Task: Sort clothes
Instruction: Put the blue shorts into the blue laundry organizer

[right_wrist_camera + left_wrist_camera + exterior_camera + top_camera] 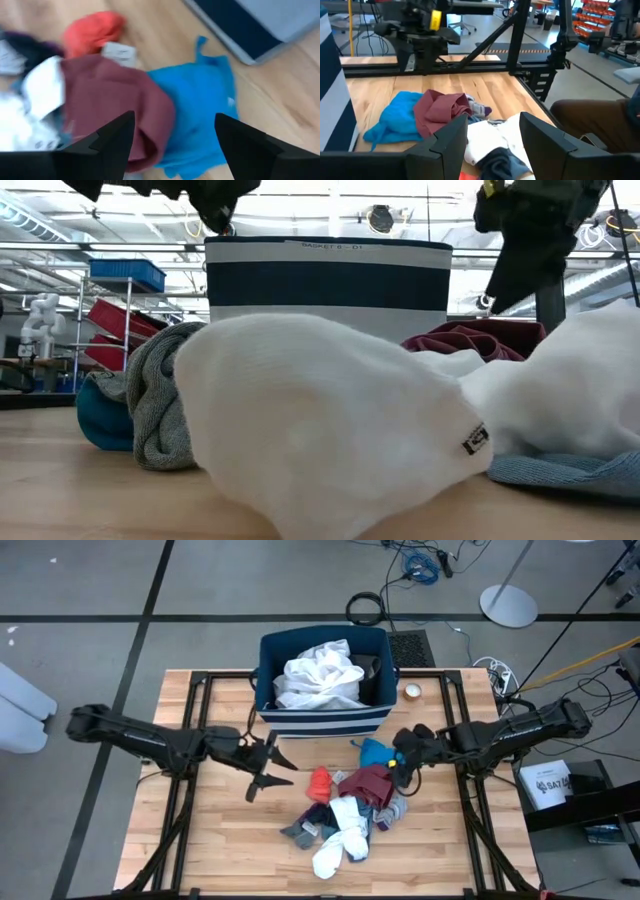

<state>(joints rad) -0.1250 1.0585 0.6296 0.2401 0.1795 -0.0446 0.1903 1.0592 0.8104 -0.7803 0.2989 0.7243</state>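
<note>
right end effector [402, 766]: fingers apart, nothing between them; hovers over the back right edge of the pile, right above the blue piece and the maroon piece.
left end effector [268, 766]: fingers apart, empty; hangs over bare bench [220, 840] left of the pile, clear of any cloth.
blue piece [200, 115]: flat on the bench, partly tucked under the maroon one, closest to the bin.
maroon piece [110, 110]: bunched on top, overlaps the blue piece and touches the white cloth.
red-orange piece [319, 782]: small, at the pile's left edge, just beside the left end effector's side.
socks [340, 835]: white and grey ones [160, 410], tangled at the front of the pile.
bin [322, 680]: navy with white stripes, at the back of the bench; white cloth [320, 675] and something dark already inside.
risk 1: a pinch at the blue/maroon overlap likely lifts both; the layers lie on each other, so one grab means mixed sorting.
risk 2: a lifted piece could drag socks along; loose ones may drop on the bench or off the edge.
risk 3: both arms reaching for the pile centre; little room between them, collision possible.
risk 4: a shallow grasp on flat cloth may slip; fingers could scrape the wood.
</note>
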